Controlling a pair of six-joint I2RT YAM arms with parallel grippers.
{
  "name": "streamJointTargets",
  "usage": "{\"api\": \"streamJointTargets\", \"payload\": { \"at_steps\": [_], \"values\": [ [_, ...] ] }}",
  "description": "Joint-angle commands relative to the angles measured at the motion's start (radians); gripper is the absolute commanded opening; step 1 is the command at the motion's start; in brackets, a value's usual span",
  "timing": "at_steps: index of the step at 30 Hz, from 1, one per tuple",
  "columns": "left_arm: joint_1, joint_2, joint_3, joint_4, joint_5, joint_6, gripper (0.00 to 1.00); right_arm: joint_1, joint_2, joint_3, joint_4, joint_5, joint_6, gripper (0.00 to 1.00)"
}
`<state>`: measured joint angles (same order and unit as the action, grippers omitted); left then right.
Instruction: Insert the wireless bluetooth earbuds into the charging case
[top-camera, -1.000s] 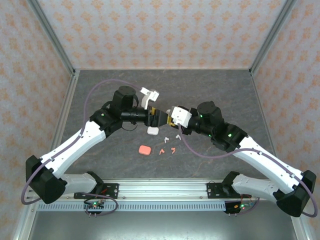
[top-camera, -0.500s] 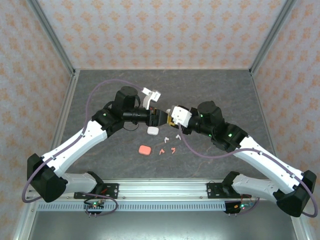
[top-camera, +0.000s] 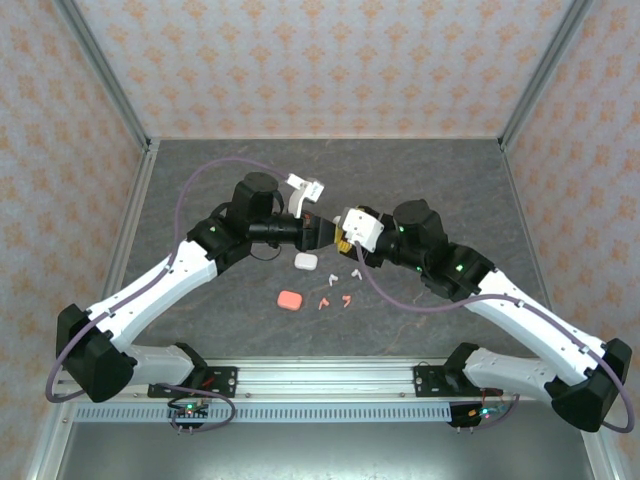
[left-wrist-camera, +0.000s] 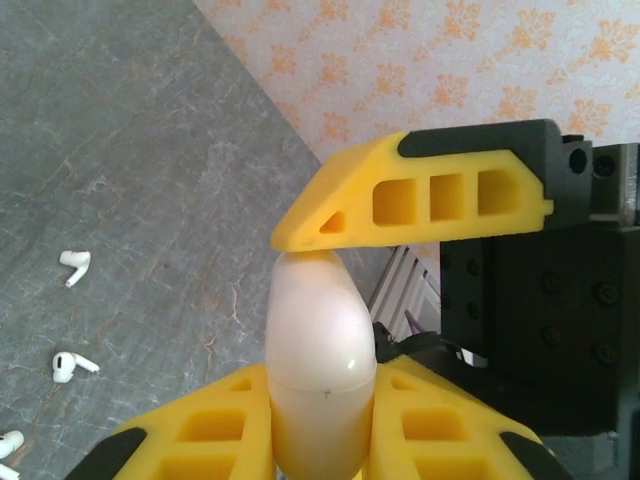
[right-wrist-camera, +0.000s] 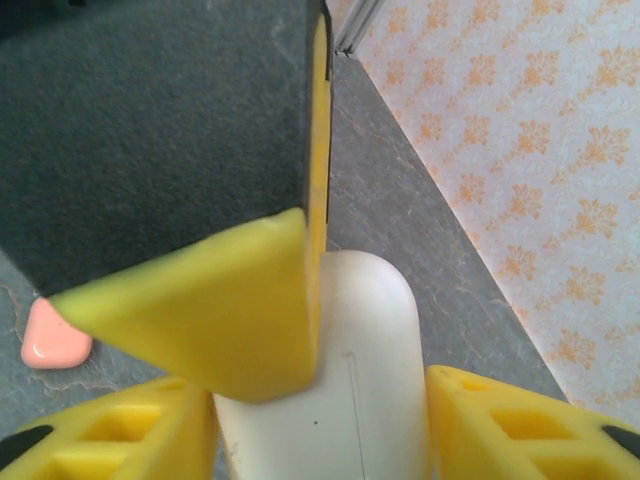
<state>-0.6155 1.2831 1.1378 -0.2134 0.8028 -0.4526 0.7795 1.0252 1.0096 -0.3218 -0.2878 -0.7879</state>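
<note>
A closed white charging case (left-wrist-camera: 320, 360) hangs in the air between both grippers above the table's middle. My left gripper (left-wrist-camera: 320, 405) is shut on it, its yellow fingers (left-wrist-camera: 200, 430) pressing both sides. My right gripper (right-wrist-camera: 320, 395) stands open around the same case (right-wrist-camera: 375, 400), with a thin gap at its right finger (right-wrist-camera: 520, 420). One right finger (left-wrist-camera: 420, 195) touches the case's top end. In the top view the two grippers, left (top-camera: 320, 232) and right (top-camera: 336, 238), meet. White earbuds (top-camera: 330, 276) and coral-pink earbuds (top-camera: 346, 299) lie loose on the table below.
A second white case (top-camera: 306, 261) lies on the table just under the grippers. A coral-pink case (top-camera: 290, 299) lies nearer the arm bases, left of the pink earbuds. Patterned walls close in the grey table (top-camera: 200, 180) on three sides.
My left gripper has shut on the white case. The right gripper's jaws have widened around it. Both arms have barely shifted.
</note>
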Motion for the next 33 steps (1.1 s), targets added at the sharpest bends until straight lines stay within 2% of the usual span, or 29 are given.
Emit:
{"api": "streamJointTargets", "payload": {
  "at_steps": [1,5,9,12,15,20,26,33],
  "values": [
    [-0.009,-0.045,-0.016,0.050,-0.040,0.035,0.15,0.004,-0.019,0.052,-0.054,0.008,0.058,0.69],
    [-0.009,-0.111,-0.064,0.074,-0.078,0.121,0.15,-0.013,-0.077,0.023,-0.087,-0.036,0.120,0.89],
    [-0.009,-0.196,-0.137,0.111,-0.107,0.259,0.15,-0.105,-0.152,-0.018,-0.075,-0.233,0.253,0.95],
    [-0.011,-0.256,-0.206,0.160,-0.103,0.373,0.13,-0.150,-0.191,-0.058,0.000,-0.368,0.370,0.94],
    [-0.011,-0.303,-0.260,0.194,-0.101,0.472,0.08,-0.152,-0.200,-0.087,0.083,-0.425,0.441,0.91],
    [-0.015,-0.341,-0.286,0.187,-0.085,0.553,0.02,-0.152,-0.159,-0.096,0.157,-0.400,0.472,0.85],
    [-0.020,-0.338,-0.283,0.173,-0.078,0.562,0.02,-0.152,-0.077,-0.060,0.169,-0.406,0.467,0.82],
    [-0.023,-0.325,-0.277,0.171,-0.070,0.561,0.01,-0.152,-0.035,-0.031,0.176,-0.352,0.463,0.80]
  ]
}}
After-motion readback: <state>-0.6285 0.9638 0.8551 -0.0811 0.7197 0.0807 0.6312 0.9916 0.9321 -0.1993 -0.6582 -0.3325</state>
